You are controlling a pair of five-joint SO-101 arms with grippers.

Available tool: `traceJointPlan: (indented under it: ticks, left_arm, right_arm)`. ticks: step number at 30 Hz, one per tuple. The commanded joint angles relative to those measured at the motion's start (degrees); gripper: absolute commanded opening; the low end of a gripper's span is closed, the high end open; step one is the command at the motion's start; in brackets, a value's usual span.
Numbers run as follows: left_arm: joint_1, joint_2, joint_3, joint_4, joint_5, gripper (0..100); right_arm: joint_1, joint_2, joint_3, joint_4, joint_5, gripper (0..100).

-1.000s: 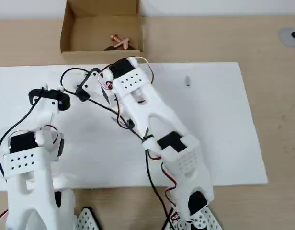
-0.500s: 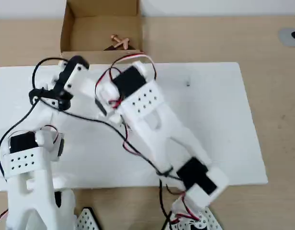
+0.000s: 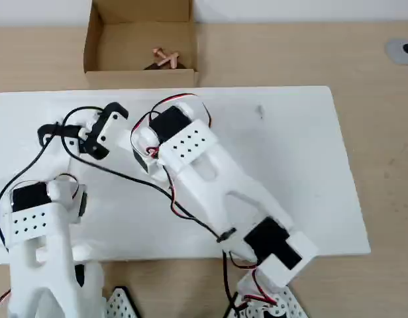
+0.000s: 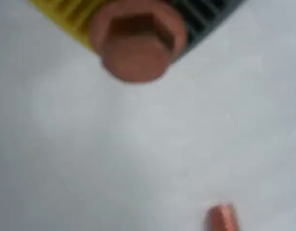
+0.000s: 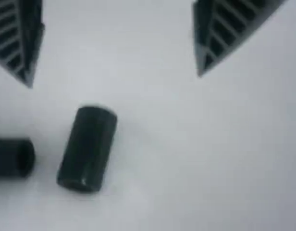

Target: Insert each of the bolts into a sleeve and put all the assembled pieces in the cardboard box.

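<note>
A copper bolt (image 4: 137, 45) with a hex head sits between the yellow and black pads of my left gripper (image 4: 138, 19), which is shut on it just above the white mat (image 3: 290, 165). The tip of a second copper bolt (image 4: 221, 217) lies on the mat nearby. My right gripper (image 5: 114, 77) hangs open over the mat, its two dark fingers (image 5: 18, 43) spread wide. A black sleeve (image 5: 87, 149) lies on its side just beyond the fingertips, with another sleeve (image 5: 11, 158) beside it. The cardboard box (image 3: 91, 46) stands at the back and holds copper assembled pieces (image 3: 165, 57).
Both arms crowd the mat's left half, with black cables looping between them (image 3: 118, 175). A small grey mark (image 3: 259, 111) lies on the mat's right part. A grey disc (image 3: 399, 50) rests on the wooden table at the far right.
The right arm has drawn back from the box's front edge and come down over the mat's left part. The left arm has hardly moved.
</note>
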Motion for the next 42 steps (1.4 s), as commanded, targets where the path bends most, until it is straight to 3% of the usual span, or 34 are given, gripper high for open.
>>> traceJointPlan:
  ticks: [1,9,21,26,36,40,42]
  left_arm:
    - [-0.09,-1.45,-0.26,0.26,-0.53,4]
    - [0.09,-1.45,-0.26,0.26,-0.53,4]
    - [0.26,-1.45,-0.26,0.18,-0.53,4]
    - [-0.18,-1.54,-0.35,0.26,-0.35,4]
    - [-7.38,-1.54,-4.31,0.18,-0.53,4]
    - [-8.00,-1.54,-6.95,0.18,-0.53,4]
    - [-8.00,-1.54,-8.18,0.26,-0.09,4]
  right_arm:
    - [0.66,4.88,-1.71,-2.64,-0.44,25.6]
    - [8.22,19.12,-9.45,-3.16,-0.35,25.6]
    - [5.58,25.98,-14.37,-0.79,-0.35,25.3]
    - [5.76,28.97,-14.37,-1.14,-0.35,15.0]
    - [5.67,30.46,-14.46,-0.44,-0.35,11.3]
    - [5.85,30.55,-18.59,3.87,-0.53,1.4]
    - [5.85,30.55,-22.02,8.09,-0.79,1.2]
